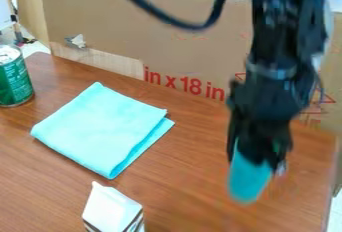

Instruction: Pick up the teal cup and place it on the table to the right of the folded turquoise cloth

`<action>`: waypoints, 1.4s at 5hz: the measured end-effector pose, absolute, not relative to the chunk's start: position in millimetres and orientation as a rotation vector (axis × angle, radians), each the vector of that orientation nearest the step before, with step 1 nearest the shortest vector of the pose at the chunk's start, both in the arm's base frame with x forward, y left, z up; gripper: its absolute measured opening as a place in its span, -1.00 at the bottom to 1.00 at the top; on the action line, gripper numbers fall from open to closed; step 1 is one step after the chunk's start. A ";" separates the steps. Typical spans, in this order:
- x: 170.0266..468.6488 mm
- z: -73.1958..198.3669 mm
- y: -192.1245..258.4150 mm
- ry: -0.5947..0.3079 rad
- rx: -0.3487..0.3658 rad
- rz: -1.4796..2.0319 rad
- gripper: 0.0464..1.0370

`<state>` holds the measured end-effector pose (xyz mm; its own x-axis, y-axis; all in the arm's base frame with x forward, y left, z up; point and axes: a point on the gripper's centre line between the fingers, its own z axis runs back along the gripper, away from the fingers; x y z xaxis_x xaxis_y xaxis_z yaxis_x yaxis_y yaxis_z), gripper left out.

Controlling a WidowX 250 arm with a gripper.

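Observation:
At the right side of the camera view, the black gripper hangs down over the wooden table, blurred, and is shut on a teal object. That object sticks out below the gripper with its rounded end pointing down. Its upper part is hidden by the gripper. To the left, a folded light turquoise cloth lies flat on the table. A white carton with a peaked top stands at the near edge of the view, and a green can stands at the far left.
Behind the wooden table a large cardboard panel with red print rises along the back edge. A dark cable loops in front of it near the top. The table's right edge lies just beyond the gripper.

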<state>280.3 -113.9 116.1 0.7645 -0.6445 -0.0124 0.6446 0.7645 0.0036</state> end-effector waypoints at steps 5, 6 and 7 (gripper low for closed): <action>358.3 57.7 -63.1 -0.078 -0.002 -0.534 -0.84; 367.8 50.6 -55.0 -0.064 -0.014 -0.508 -0.84; 372.5 44.3 -56.9 -0.040 -0.032 -0.503 -0.84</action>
